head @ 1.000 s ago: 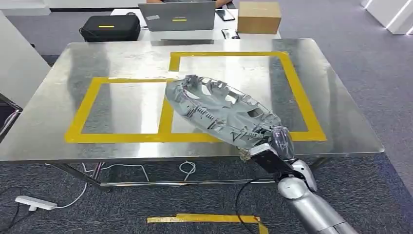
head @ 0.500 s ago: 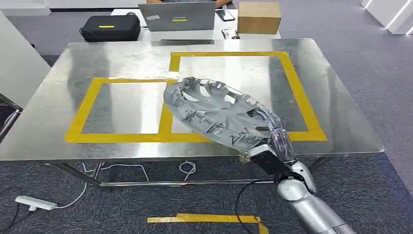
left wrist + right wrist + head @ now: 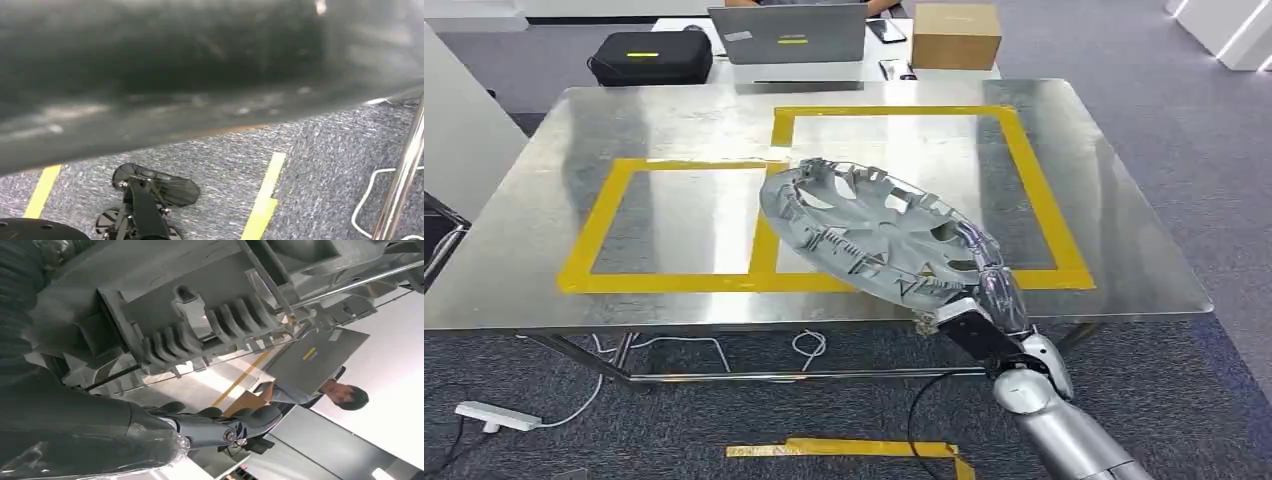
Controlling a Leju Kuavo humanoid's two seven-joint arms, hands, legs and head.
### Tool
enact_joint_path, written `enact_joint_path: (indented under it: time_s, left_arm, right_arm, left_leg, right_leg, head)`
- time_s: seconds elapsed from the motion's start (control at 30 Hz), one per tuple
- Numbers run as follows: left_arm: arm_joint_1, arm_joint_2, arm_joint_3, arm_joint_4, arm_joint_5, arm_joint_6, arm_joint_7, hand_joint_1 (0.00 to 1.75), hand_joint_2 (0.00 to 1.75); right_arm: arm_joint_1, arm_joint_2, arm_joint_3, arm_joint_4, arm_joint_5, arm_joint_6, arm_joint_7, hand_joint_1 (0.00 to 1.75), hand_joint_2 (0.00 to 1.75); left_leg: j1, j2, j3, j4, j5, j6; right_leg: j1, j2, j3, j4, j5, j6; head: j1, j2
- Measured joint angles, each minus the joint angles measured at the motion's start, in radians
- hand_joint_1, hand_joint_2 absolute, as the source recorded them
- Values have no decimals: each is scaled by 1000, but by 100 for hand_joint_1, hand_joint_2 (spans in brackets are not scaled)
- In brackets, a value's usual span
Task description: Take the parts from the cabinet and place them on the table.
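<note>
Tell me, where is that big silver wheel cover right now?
In the head view the wheel cover is held tilted by the robot's right hand over the near middle of the steel table, above the yellow tape dividing the two marked rectangles.

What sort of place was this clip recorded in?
Probably an office-like robot test lab rather than a factory: a steel table marked with yellow tape rectangles stands on grey carpet, and behind it sits a desk with a laptop. The right hand holds a wheel cover.
</note>
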Motion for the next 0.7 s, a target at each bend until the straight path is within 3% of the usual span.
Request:
enact_joint_path:
  time_s: [0.7]
  left_arm:
    - [0,0,7,0,-15,0,-3,0,0]
  right_arm:
    - [5,0,0,0,-24,12,3,0,175]
  left_leg:
    - [0,0,0,0,0,0]
  right_leg:
    - [0,0,0,0,0,0]
  head:
    - [0,0]
